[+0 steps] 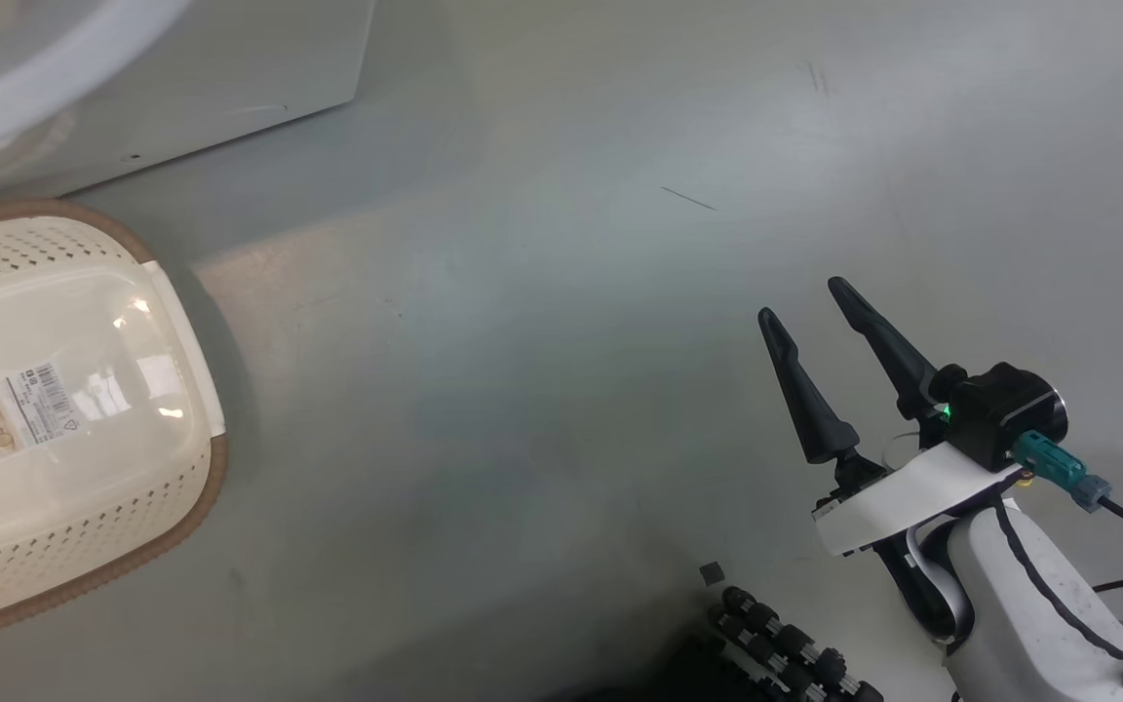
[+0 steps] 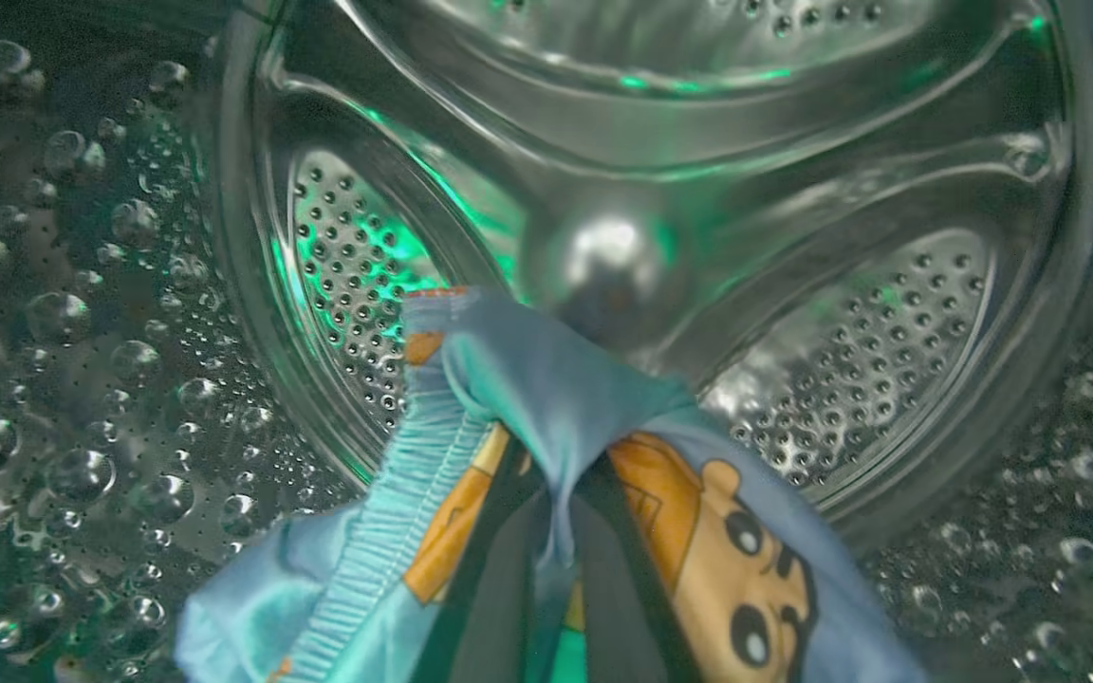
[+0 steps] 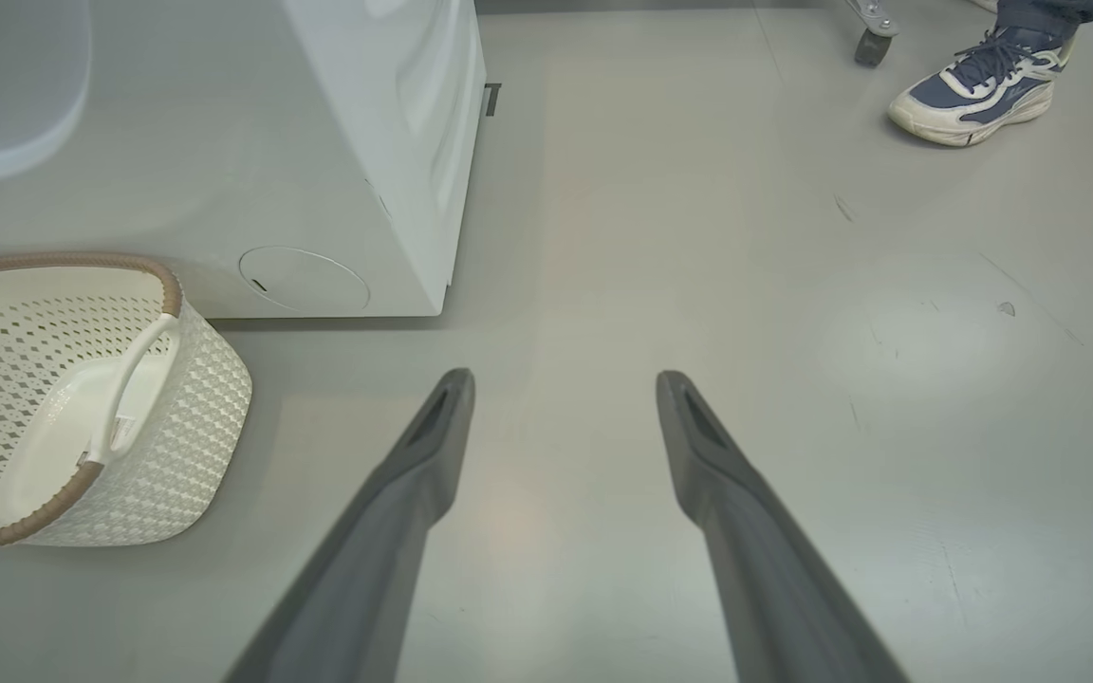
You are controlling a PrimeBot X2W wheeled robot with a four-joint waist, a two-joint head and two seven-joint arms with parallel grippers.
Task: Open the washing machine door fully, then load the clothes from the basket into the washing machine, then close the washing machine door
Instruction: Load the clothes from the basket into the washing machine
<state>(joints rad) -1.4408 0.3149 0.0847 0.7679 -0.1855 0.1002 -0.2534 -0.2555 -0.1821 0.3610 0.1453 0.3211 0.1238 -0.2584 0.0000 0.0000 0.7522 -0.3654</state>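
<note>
clothes (image 2: 546,379) sit clamped in your left gripper (image 2: 556,474) inside the drum (image 2: 793,379); if you withdraw before letting go, they may drag out. right gripper (image 1: 800,298) stands apart.

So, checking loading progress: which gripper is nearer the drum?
Left. The left gripper, shut on the clothes, is inside the drum; the right gripper hangs open above the floor outside.
</note>
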